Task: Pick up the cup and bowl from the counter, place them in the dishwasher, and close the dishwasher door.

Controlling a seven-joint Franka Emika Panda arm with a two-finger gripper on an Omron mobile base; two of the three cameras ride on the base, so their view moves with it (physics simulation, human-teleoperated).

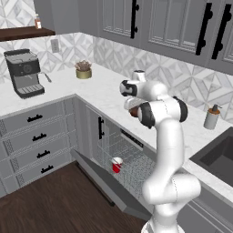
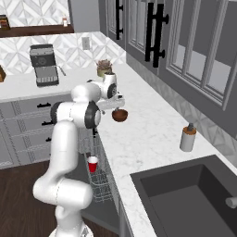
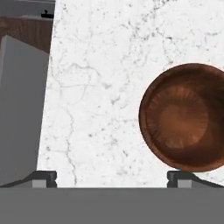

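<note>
No readable text anywhere (labels too blurred).

Small red tapered plastic cup (image 1: pixel 117 165) upright in grey wire rack of open dishwasher (image 1: pixel 132 159), door (image 1: pixel 104 182) down. Shallow round dark brown wooden bowl (image 3: pixel 183 117) upright on white marble tabletop (image 3: pixel 100 87).

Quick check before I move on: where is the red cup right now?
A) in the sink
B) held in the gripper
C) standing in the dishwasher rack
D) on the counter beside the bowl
C: the cup stands upright in the wire rack of the open dishwasher, below the counter edge, while the bowl sits on the counter under the open, empty gripper.
</note>
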